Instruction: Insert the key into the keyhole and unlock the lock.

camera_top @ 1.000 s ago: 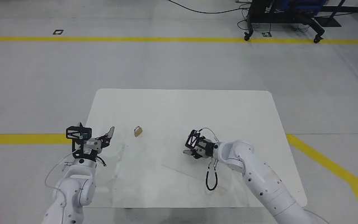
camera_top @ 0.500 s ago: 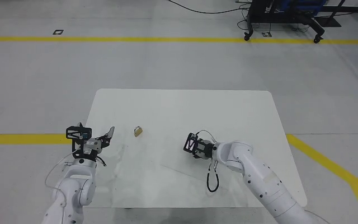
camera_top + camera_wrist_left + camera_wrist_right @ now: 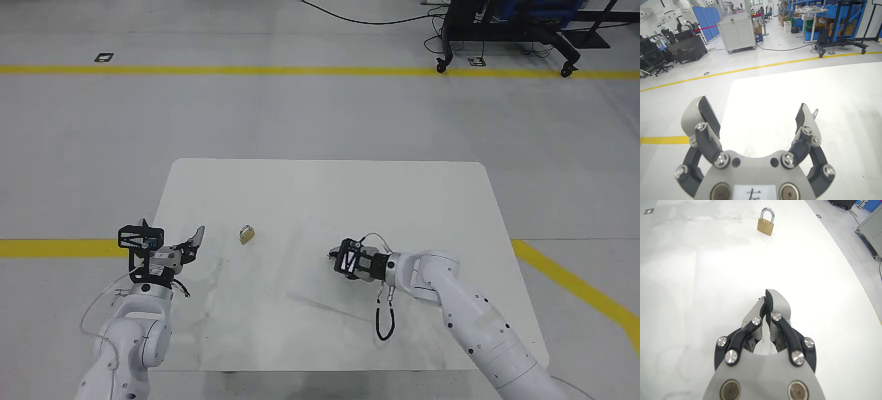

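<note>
A brass padlock [image 3: 246, 234] with a silver shackle rests on the white table [image 3: 420, 200], left of centre; it also appears ahead of my right gripper [image 3: 766, 224]. My right gripper [image 3: 337, 257] sits near the table's middle, well to the right of the padlock, with its pads [image 3: 766, 302] shut together. A thin dark sliver shows at the tips; I cannot tell whether it is the key. My left gripper [image 3: 191, 242] hovers at the table's left edge, open and holding nothing [image 3: 753, 111]. A small metal piece [image 3: 815, 113] pokes out behind one of its fingers.
Bare white tabletop lies between the two grippers and behind the padlock. Yellow floor lines [image 3: 300, 70] run around the table, and a dark wheeled rack [image 3: 510, 30] stands far back on the floor.
My right gripper has turned at the wrist and shifted slightly across the table, and has closed. The left arm and the padlock have not moved.
</note>
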Tool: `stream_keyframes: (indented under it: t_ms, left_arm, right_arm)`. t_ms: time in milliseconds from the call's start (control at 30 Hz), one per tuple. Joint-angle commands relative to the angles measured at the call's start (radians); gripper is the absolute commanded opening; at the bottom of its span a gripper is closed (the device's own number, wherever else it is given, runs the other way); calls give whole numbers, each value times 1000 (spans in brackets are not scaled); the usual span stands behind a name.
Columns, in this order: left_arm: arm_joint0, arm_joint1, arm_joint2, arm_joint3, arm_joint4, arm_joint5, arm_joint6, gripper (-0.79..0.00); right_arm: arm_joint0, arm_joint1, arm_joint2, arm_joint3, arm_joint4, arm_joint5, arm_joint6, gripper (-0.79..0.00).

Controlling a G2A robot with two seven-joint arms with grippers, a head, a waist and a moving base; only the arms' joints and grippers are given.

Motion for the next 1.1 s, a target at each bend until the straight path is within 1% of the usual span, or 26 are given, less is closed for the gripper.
stream_keyframes:
  t_ms: [0, 167, 267, 333, 400, 433, 500, 667, 767, 867, 967, 1067]
  left_arm:
    - [0, 0, 0, 0, 0, 0, 0, 0]
    - [0, 0, 1, -3, -2, -5, -1, 0]
    - [17, -1, 2, -63, -32, -42, -23, 0]
    - [25, 0, 17, -112, -79, -120, -81, 0]
    - [12, 4, 34, -144, -64, -188, -166, 0]
    - [-1, 5, 46, -154, -35, -198, -202, 0]
    - [-28, 6, 94, -166, 25, -229, -271, 0]
    - [-89, 3, 196, -186, 101, -278, -358, 0]
    - [-118, -1, 248, -181, 117, -296, -405, 0]
    - [-161, -7, 320, -143, 178, -297, -453, 0]
    - [-209, -15, 388, -95, 231, -285, -487, 0]
    - [-248, -22, 438, -50, 264, -280, -509, 0]
  right_arm:
    - [0, 0, 0, 0, 0, 1, 1, -785]
    - [0, 0, 0, 0, 0, 1, 1, -785]
    - [-6, -1, -4, 4, 0, 11, -14, -785]
    - [-5, -1, -9, 17, 5, -1, -76, -785]
    - [2, 1, -9, 54, -2, -20, -144, -785]
    - [8, 1, -11, 73, -10, -27, -170, -785]
    - [19, 1, -18, 103, -24, -36, -223, -785]
    - [30, 6, -21, 173, -57, -75, -435, -785]
    - [40, 9, -30, 211, -93, -81, -528, -785]
    - [59, 9, -39, 258, -112, -94, -605, -785]
    - [77, 8, -52, 300, -127, -92, -651, -785]
    - [91, 4, -65, 331, -131, -80, -677, -785]
